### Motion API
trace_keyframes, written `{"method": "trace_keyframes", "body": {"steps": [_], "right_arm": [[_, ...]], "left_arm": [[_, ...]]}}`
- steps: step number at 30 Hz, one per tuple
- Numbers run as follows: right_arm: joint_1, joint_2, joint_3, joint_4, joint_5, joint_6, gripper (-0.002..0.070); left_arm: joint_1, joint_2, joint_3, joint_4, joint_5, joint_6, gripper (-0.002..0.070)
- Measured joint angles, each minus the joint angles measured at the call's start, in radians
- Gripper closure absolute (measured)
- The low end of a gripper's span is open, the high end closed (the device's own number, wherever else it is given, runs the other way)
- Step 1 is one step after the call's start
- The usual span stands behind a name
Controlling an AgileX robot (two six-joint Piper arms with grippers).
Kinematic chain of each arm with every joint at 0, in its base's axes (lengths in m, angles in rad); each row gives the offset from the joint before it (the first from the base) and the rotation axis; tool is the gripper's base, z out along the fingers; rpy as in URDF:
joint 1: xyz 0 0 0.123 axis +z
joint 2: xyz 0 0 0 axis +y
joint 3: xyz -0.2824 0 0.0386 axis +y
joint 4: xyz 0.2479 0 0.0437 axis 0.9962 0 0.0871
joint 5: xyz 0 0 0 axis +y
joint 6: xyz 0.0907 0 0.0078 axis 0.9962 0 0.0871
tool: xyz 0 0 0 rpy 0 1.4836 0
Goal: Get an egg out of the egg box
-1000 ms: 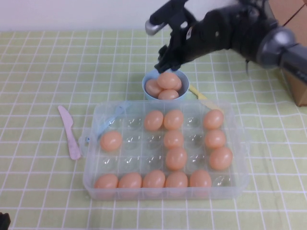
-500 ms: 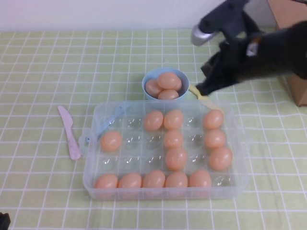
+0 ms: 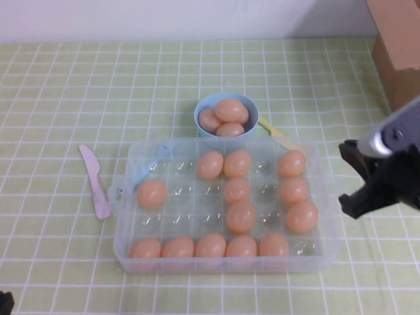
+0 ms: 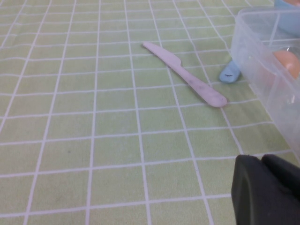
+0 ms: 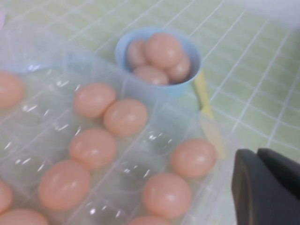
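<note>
The egg box (image 3: 128, 246) is clear glossy plastic catching highlights. Its eggs (image 3: 241, 216) look smooth and softly matt. The blue bowl (image 3: 200, 113) is smooth plastic, the pink knife (image 3: 95, 180) matt plastic. A checked cloth covers the counter (image 3: 59, 98). The right gripper (image 3: 357, 180), right of the box, looks matt black plastic; the left gripper (image 4: 267, 190) at the near left likewise.

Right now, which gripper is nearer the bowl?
Right. The right gripper sits beside the egg box's right edge; the left gripper is at the table's near-left corner, far from the bowl.

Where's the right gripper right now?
In the high view, the right gripper hangs open and empty off the egg box's right edge; the left gripper hovers near its left side.
</note>
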Motion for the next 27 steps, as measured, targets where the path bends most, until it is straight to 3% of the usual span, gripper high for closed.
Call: {"method": "trace_keyframes", "body": {"steps": [5,10,20,27], "right_arm": [[-0.002,-0.119,0.213,0.085,-0.226,0.002,0.0693],[-0.045,-0.322,0.366,0.168,-0.216,0.002,0.0693],[-0.402,-0.733,0.539,0.181,-0.043,0.002,0.0693],[-0.561,-1.045,0.651,0.181,0.055,0.002,0.0693]], "left_arm": [[0.000,0.000,0.000,0.000,0.000,0.000,0.0678],[0.000,0.000,0.000,0.000,0.000,0.000,0.0678],[0.000,0.000,0.000,0.000,0.000,0.000,0.0678],[0.000,0.000,0.000,0.000,0.000,0.000,0.0678]]}}
